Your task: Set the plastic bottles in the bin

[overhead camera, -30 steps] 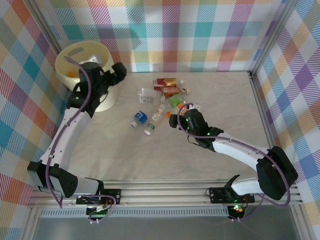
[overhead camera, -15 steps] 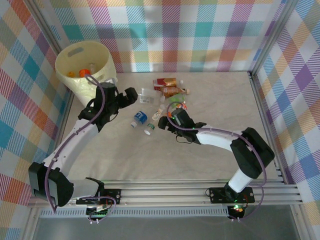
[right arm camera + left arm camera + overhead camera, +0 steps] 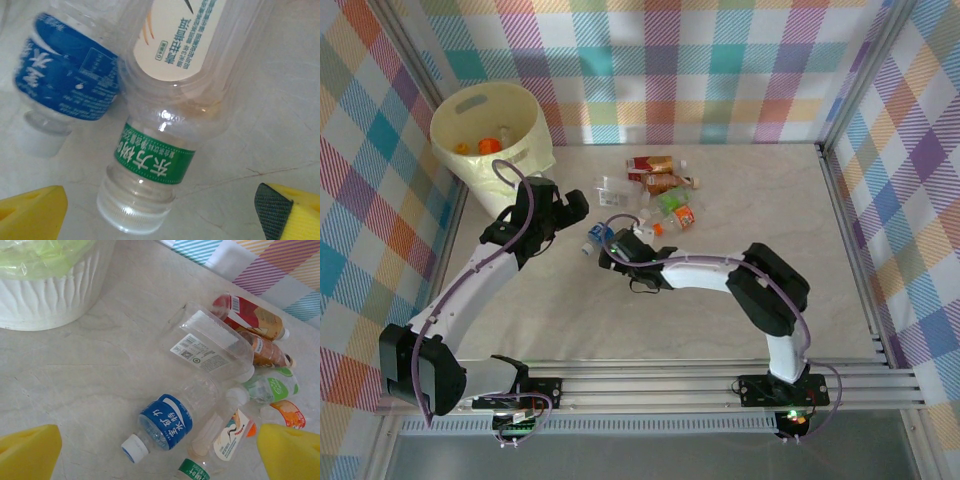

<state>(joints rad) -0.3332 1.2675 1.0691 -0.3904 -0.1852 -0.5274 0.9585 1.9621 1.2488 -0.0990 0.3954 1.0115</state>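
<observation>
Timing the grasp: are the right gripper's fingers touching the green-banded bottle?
Apart. Right wrist view: bare table shows between the green-banded bottle and both fingers of the right gripper.

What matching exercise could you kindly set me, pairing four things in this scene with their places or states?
Things:
1. blue-label bottle
2. bin
3. red-label bottle
4. right tool

Places or states:
A. open, over the green-band bottle
B. at the far left corner of the table
C. on its side, white cap on
D. at the end of the pile nearest the back wall

Pairs: 1-C, 2-B, 3-D, 4-A.
</observation>
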